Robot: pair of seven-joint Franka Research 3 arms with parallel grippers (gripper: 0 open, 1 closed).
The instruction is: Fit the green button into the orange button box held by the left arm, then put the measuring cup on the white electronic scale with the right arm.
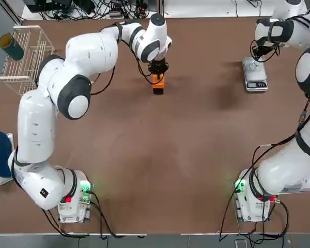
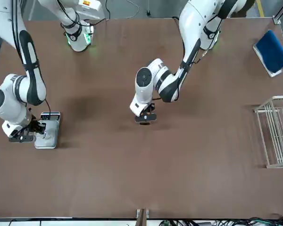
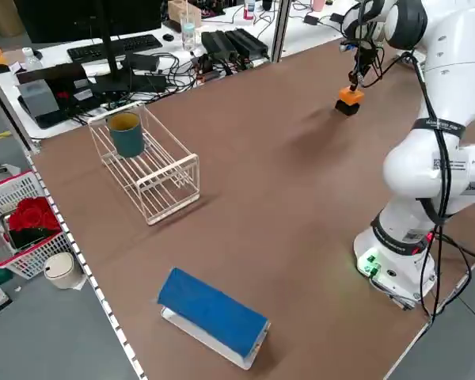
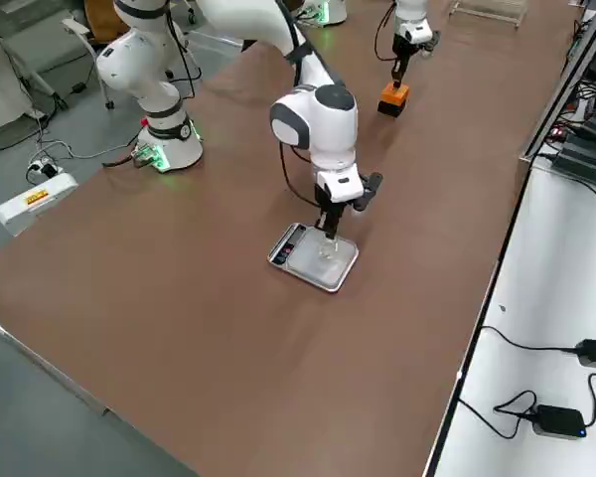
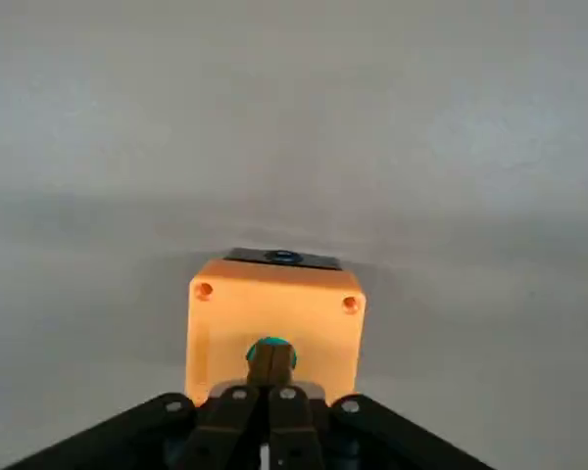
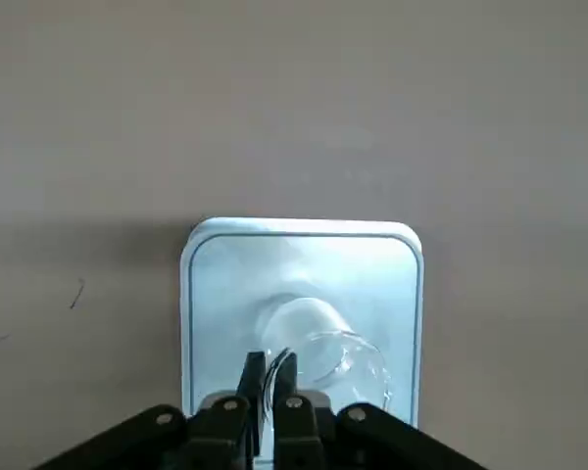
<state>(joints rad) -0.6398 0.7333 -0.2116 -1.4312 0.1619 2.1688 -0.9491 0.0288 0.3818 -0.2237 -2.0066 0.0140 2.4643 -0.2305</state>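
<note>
Where scale (image 6: 304,284) sits, clear cup (image 6: 325,357) looks glassy.

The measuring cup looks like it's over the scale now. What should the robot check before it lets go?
1. Measuring cup over the white electronic scale plate: ok.
2. Right gripper pinching the cup's rim: ok.
3. Cup bottom resting on the plate: cannot tell.
4. Cup away from the plate's edges: ok.
5. Green button in the orange button box: ok.
6. Left gripper shut on the button: ok.
</note>
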